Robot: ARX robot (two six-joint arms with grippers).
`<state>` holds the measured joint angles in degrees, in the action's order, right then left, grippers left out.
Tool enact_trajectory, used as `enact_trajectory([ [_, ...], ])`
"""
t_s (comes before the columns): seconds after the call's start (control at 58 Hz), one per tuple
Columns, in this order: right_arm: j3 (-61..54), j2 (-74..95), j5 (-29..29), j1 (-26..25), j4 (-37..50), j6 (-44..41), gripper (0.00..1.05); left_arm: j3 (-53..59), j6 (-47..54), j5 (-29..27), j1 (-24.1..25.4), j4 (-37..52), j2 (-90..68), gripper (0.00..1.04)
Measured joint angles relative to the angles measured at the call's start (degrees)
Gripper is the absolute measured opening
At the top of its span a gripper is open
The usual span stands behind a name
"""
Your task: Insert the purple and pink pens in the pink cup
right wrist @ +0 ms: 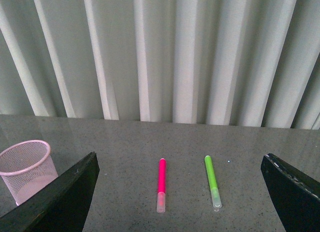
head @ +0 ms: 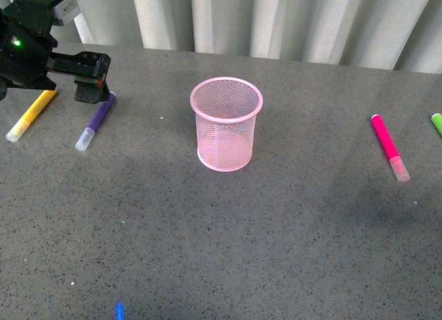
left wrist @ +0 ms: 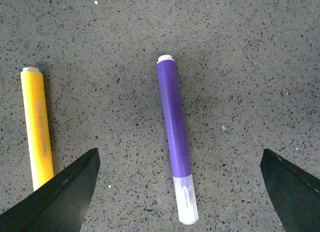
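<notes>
- Zero of two pens in the pink cup [head: 226,137] yet: upright near the middle of the table [head: 207,251], nothing visible through the mesh.
- Flat on the table well left of the cup, the purple pen [head: 97,119], clear cap toward the near edge, near a yellow marker [head: 31,115] but apart from it.
- Flat on the table well right of the cup, the pink pen [head: 388,146], cap likewise toward the near edge, with a green marker [head: 437,123] near it.
- Judged remaining: the whole job, namely grasp, carry and drop for each pen in turn.
- Low over the far end of the purple pen, the left claw [head: 93,77]: spread wide, gripping nothing; in the left wrist view, fingers [left wrist: 60,192] on either side of the pen, no contact.
- Out of the front view, the right claw [right wrist: 180,182]: wide open and bare in the right wrist view, held level, aimed across the table roughly between the pink pen and the green marker.
</notes>
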<state>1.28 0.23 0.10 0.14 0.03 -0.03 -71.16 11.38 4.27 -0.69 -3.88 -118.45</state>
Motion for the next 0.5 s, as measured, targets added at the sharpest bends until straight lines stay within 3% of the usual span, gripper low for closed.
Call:
enact_trajectory([
  [0.5, 0.00, 0.00, 0.00, 0.00, 0.00, 0.00, 0.98, -7.50, -0.50, -0.76, -0.37, -4.44, -8.31, 0.98],
])
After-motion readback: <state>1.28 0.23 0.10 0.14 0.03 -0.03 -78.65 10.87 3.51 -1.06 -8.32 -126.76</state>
